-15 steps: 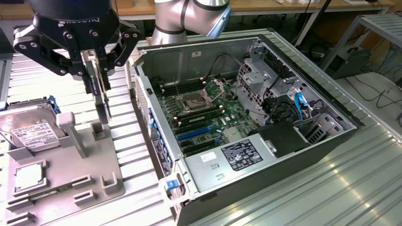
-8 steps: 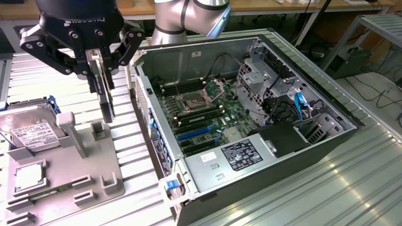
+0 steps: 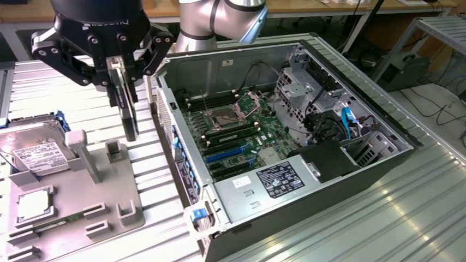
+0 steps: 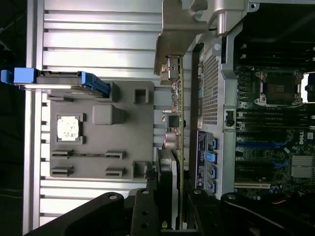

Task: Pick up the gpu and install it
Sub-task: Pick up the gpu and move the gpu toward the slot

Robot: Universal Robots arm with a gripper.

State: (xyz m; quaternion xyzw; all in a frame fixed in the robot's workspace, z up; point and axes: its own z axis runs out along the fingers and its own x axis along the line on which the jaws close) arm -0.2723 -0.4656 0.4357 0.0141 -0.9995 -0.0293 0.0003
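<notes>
A: What's nearest in the exterior view?
B: A grey holder (image 3: 109,191) on the ribbed tabletop (image 3: 378,218), at the exterior view's left. A square chip (image 3: 33,204) lies in 1 pocket, and a drive (image 3: 29,147) with a white label and blue side rails leans in the holder's far end.

A: And the gpu?
B: The gpu (image 3: 130,114) hangs on edge above the holder's side nearest the case (image 3: 240,213), outside the case and just beside its rear wall. It looks clear of the holder. In the wrist view its silver bracket is at the end away from the claw.

A: How is the claw set?
B: The claw (image 3: 122,68) is closed partway, its 2 fingers pinching the card's flat faces near the upper end.

A: Beyond that?
B: The case lies on its side, lid off, with the board (image 3: 240,131) exposed: an empty socket, memory slots and blue slots. Behind it rises the arm (image 3: 218,22), with benches at the back.
</notes>
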